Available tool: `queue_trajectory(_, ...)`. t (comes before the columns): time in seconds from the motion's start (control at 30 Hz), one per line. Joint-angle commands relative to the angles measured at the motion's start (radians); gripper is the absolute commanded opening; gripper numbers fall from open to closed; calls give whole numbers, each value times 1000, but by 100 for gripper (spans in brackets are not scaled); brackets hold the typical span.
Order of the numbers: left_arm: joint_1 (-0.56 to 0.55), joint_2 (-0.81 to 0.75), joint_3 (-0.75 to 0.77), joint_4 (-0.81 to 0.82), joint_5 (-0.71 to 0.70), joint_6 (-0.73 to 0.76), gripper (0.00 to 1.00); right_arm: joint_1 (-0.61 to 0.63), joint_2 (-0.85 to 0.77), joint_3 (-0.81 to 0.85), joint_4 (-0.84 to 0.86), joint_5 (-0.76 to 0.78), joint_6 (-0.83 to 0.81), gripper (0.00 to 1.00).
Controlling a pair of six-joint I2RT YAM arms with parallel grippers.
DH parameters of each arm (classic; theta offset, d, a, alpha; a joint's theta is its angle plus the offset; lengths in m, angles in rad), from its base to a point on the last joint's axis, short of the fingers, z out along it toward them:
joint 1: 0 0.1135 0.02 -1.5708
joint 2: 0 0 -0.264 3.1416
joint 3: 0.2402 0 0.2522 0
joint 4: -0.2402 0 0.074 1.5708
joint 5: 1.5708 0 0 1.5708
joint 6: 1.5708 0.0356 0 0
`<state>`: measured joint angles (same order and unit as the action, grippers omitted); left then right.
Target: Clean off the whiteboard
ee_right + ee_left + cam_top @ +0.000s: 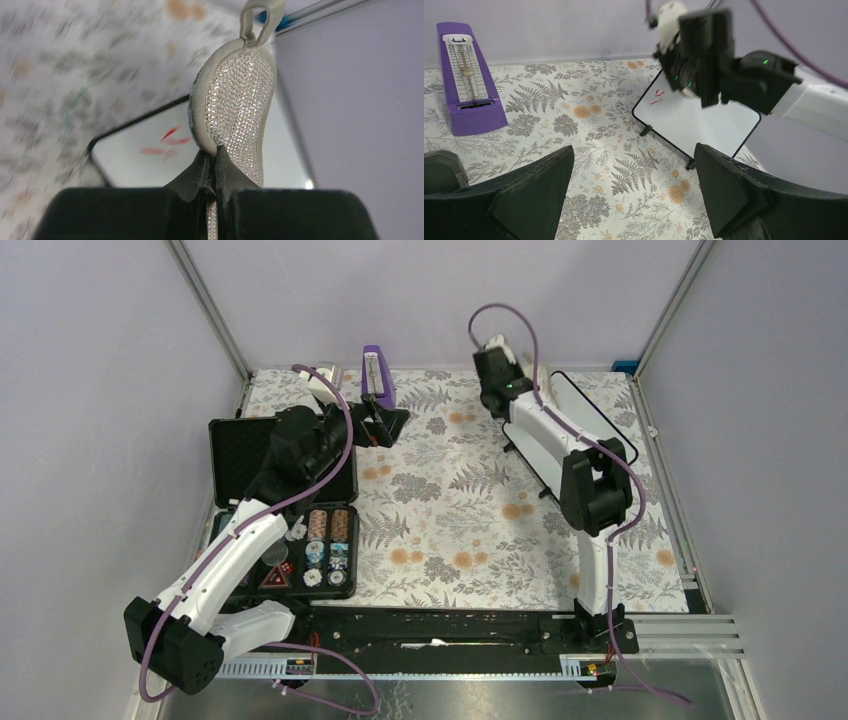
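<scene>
Directly beneath the right end effector (215, 160) lies the whiteboard (145, 165), raised on small feet on the floral-covered counter (450, 510) close to the right-hand wall. The end effector's jaws are pressed together on the narrow end of a silvery, rhinestone-textured oval pad (240, 105), which sticks out ahead of them with its fabric loop at the far tip. In the right wrist view a few red strokes (162, 142) sit just to the left of the pad, near one corner of the board; the rest of the white surface looks blank. The pad hangs clear of the board.

Across the counter, the left end effector (633, 155) has its jaws wide apart and holds nothing. The board is ahead of it and to its right, and a purple metronome (469, 80) stands ahead to its left.

Wiping looks to be well along, with that one corner left to do. The next move probably calls for lowering the pad onto the red strokes with its face flat and pressed down lightly. Too hard a push could shift the board on its feet.
</scene>
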<state>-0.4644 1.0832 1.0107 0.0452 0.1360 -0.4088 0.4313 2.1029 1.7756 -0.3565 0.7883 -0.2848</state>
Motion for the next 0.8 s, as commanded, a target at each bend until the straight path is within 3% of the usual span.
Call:
queue_trajectory(0.0, -4, -3, 24, 41, 6, 5, 99, -57, 28, 160, 113, 182, -151, 0)
queue_trajectory(0.17, -4, -2, 23, 41, 2, 6, 99, -77, 165, 276, 140, 243, -295, 0)
queue_trajectory(0.33, -4, 1, 25, 42, 8, 5, 99, -77, 232, 270, 202, 293, -368, 0)
queue_trajectory(0.57, -4, 6, 25, 42, 10, 4, 99, -64, 280, 221, 59, 279, -241, 0)
queue_trajectory(0.77, -4, 7, 25, 42, 11, 2, 99, 2, 259, 101, -6, 162, -108, 0)
